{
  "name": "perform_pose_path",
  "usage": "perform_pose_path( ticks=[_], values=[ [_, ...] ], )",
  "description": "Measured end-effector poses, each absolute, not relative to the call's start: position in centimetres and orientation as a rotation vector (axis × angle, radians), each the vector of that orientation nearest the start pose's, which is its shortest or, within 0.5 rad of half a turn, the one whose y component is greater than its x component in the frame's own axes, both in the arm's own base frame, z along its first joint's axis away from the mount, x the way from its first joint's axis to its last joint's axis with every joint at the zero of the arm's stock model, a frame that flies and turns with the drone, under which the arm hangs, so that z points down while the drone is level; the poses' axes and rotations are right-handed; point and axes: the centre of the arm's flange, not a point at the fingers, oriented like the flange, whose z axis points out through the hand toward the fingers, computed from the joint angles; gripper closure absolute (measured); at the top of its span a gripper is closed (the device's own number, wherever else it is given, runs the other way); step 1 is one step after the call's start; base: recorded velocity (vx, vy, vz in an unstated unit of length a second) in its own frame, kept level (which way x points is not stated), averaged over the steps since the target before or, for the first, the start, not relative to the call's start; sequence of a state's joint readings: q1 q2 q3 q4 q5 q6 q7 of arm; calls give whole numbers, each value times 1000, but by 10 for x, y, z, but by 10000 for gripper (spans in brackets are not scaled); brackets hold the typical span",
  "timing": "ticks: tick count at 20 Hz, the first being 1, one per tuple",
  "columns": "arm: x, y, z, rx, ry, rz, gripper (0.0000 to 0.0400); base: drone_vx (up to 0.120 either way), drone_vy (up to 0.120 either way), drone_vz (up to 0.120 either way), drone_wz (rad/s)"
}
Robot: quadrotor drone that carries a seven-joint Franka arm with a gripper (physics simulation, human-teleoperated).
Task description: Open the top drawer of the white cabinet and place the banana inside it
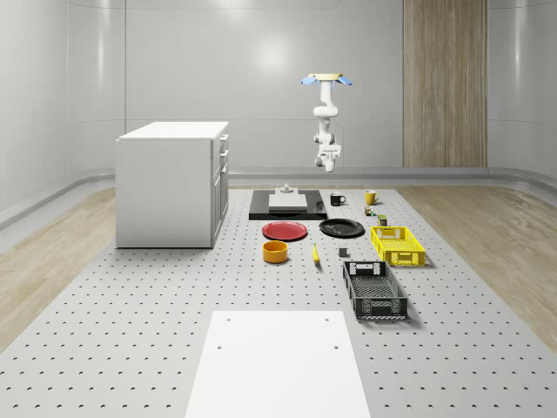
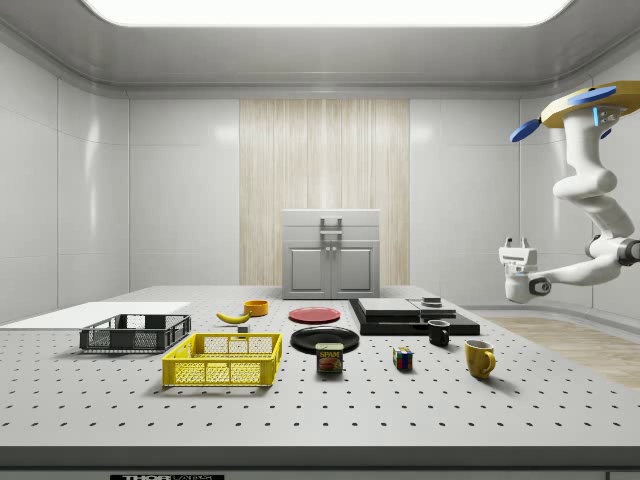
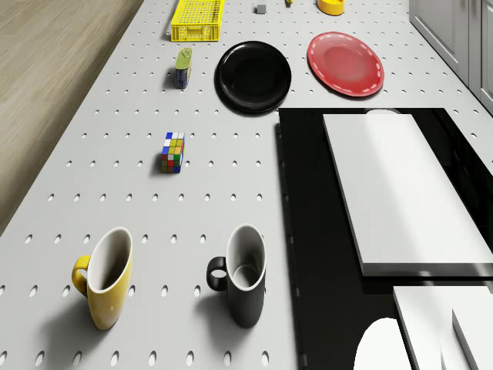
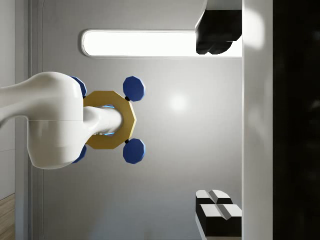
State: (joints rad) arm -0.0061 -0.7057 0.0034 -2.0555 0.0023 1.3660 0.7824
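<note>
From here nothing looks done: the white cabinet is a boxy, panel-fronted block with every drawer flush, and the banana, a small curved yellow shape, lies on the perforated grey bench near the orange bowl. My drone hovers high beyond the black slab, arm folded, and the claw hangs spread, pinching nothing. Opening, picking and stowing all remain.
</note>
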Motion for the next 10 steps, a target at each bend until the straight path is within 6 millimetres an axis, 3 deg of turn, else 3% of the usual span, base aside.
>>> perform_pose_path(
  ticks=[10],
  values=[
    [304,0,691,-2894,1199,-35,0,0,0,0,0]
  ],
)
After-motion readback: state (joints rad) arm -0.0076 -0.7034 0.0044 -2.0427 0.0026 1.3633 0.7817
